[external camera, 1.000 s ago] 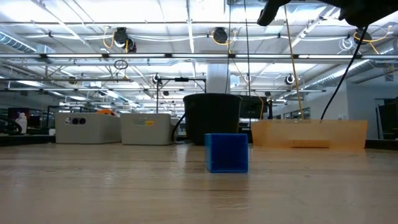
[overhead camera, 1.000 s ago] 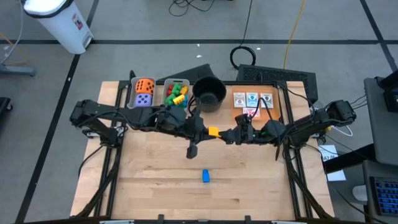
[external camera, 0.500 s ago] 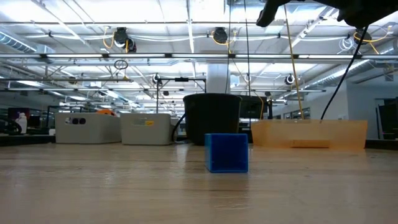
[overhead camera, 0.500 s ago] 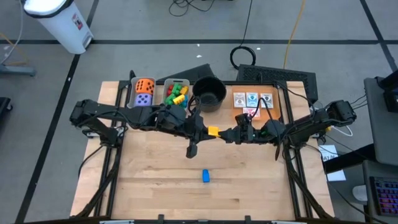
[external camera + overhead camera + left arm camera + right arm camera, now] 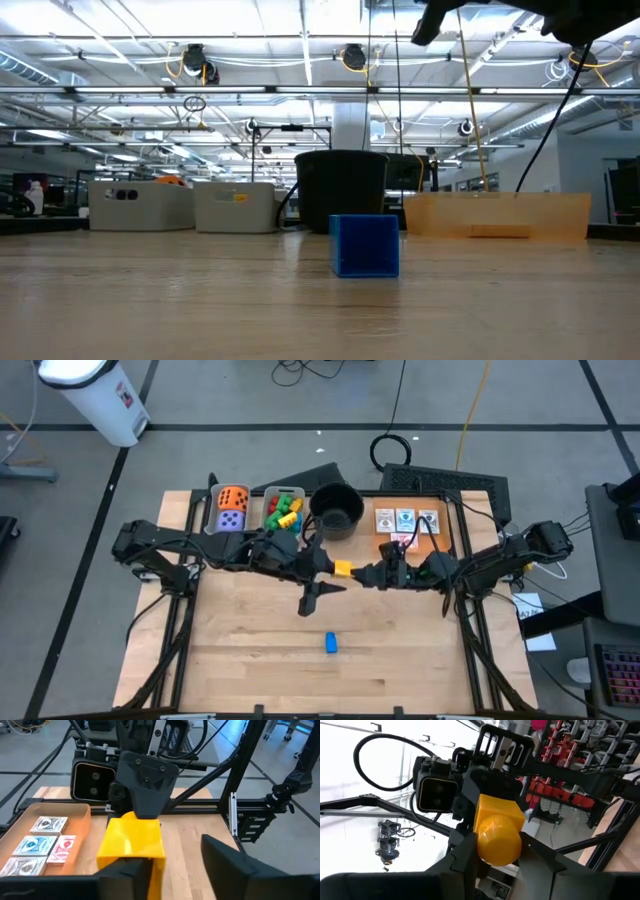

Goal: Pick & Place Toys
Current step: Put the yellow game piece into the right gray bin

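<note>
A yellow block (image 5: pixel 343 570) hangs above the middle of the table between my two grippers. My right gripper (image 5: pixel 358 573) comes in from the table's right and is shut on it. My left gripper (image 5: pixel 328 572) faces it from the left and is open; in the left wrist view the yellow block (image 5: pixel 132 845) stands next to one finger (image 5: pixel 125 877), far from the other (image 5: pixel 235 865). A blue block (image 5: pixel 331 643) rests flat on the table nearer the front edge, also seen as the blue block (image 5: pixel 364 244) in the low view. My left gripper has one finger close beside the yellow block; I cannot tell whether it touches. My right gripper pinches the block's rounded end (image 5: pixel 485 845) between its two fingers (image 5: pixel 465 857). The fingers come about level from the table's right. The block is lifted clear of the table, and its squared end (image 5: pixel 131 855) points at my left gripper.
Along the far edge stand a grey bin with two dice (image 5: pixel 231 508), a grey bin with coloured blocks (image 5: pixel 283 510), a round black pot (image 5: pixel 336 510) and an orange tray with picture cards (image 5: pixel 405 522). Bare wood lies around the blue block.
My left gripper has opened and let go of the yellow block, its fingers spreading apart. The block stays where it was, in my right gripper's hold. Neither arm has shifted.
</note>
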Controlling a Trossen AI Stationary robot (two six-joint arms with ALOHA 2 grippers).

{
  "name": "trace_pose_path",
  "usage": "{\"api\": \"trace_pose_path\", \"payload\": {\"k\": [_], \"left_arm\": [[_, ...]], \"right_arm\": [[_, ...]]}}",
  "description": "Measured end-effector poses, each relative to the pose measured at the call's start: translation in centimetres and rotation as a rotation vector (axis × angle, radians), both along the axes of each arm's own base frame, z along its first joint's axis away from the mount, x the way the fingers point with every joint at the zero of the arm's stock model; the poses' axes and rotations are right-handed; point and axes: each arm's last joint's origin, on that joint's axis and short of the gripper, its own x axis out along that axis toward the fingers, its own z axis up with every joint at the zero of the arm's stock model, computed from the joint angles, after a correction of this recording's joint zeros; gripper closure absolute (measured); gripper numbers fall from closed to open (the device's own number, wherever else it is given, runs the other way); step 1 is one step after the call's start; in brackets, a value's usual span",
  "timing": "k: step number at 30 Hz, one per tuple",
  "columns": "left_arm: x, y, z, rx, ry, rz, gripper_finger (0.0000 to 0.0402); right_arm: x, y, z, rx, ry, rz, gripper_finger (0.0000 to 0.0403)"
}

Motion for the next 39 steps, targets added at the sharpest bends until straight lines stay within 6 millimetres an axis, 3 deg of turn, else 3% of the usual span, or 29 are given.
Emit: {"api": "trace_pose_path", "payload": {"k": [8,27,39], "left_arm": [[-0.1,-0.1,0.1,-0.05,0.003,-0.02,0.0172],[-1.0,0.0,-0.1,-0.074,0.087,-0.016,0.0169],[-2.9,0.5,1.3,-0.061,0.089,0.015,0.0169]], "right_arm": [[-0.1,0.0,0.1,-0.019,-0.014,-0.01,0.0294],[-0.1,0.0,0.1,-0.02,-0.023,-0.01,0.0294],[-0.2,-0.3,0.5,-0.016,-0.053,-0.016,0.0294]]}}
